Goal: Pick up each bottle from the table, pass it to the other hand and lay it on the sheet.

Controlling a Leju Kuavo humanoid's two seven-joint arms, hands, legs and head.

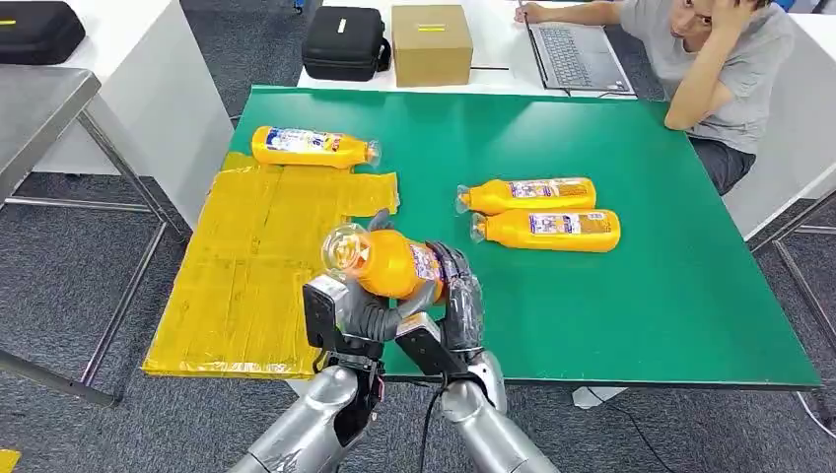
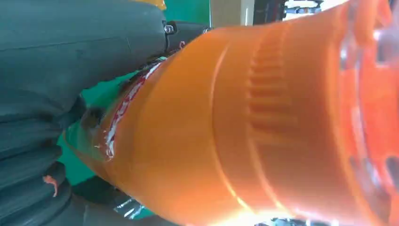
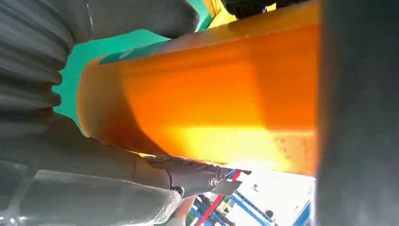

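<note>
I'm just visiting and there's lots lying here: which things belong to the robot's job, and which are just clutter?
Job: orange plastic bottle in both hands; three orange bottles lying on the green table; yellow sheet.

Clutter: black case, cardboard box, laptop.

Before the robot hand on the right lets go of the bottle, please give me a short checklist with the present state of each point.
1. Left robot hand grips the held bottle: ok.
2. Right robot hand on the same bottle: ok.
3. Left grip firm enough alone: cannot tell.
4. Free place on the yellow sheet: ok.
5. First bottle fully on the sheet: not ok, it lies at the sheet's far edge, partly on the green table.
</note>
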